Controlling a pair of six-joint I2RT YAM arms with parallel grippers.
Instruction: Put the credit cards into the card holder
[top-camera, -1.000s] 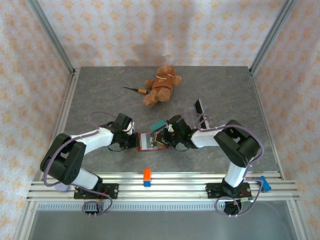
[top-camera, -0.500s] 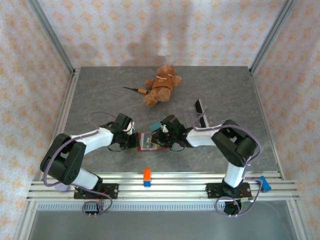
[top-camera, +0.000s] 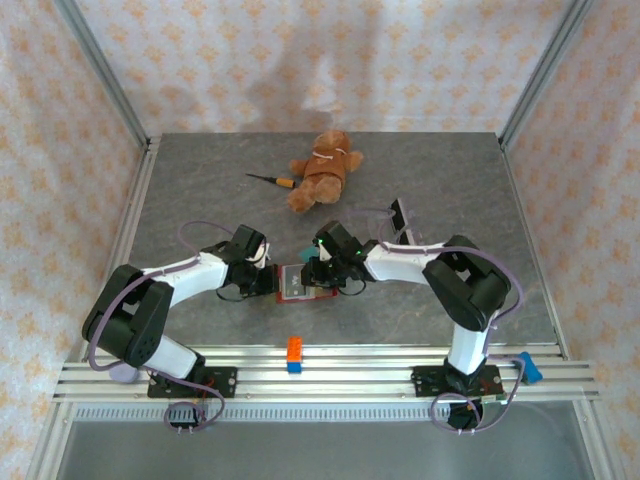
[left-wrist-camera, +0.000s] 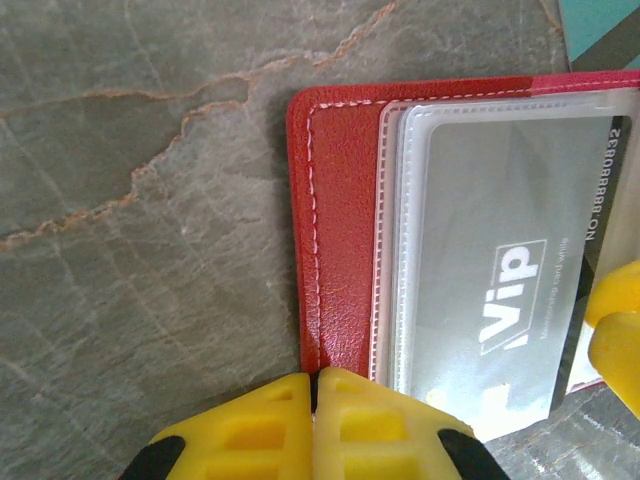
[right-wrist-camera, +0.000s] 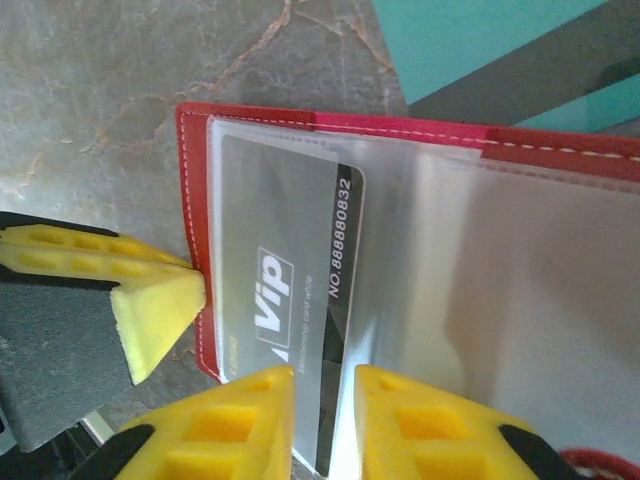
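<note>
The dark red card holder (top-camera: 296, 284) lies open on the table between both grippers. My left gripper (left-wrist-camera: 315, 378) is shut on its left edge (left-wrist-camera: 335, 230). A grey VIP credit card (right-wrist-camera: 285, 260) sits inside the holder's clear sleeve (left-wrist-camera: 500, 250). My right gripper (right-wrist-camera: 325, 385) stands open, a narrow gap between its fingers, and the card's near end lies in that gap. A teal credit card (right-wrist-camera: 470, 40) lies on the table just beyond the holder (right-wrist-camera: 560, 145), also at the top right of the left wrist view (left-wrist-camera: 600, 25). The left gripper's fingertip (right-wrist-camera: 150, 310) shows beside the holder.
A brown teddy bear (top-camera: 322, 170) and a screwdriver (top-camera: 272, 180) lie at the back. A clear stand with a dark card (top-camera: 398, 213) is behind the right arm. An orange-and-blue block (top-camera: 295, 354) rests on the front rail.
My right gripper has moved left over the holder, carrying the grey card further into the sleeve, and its jaws have parted. The left gripper has stayed in place, shut.
</note>
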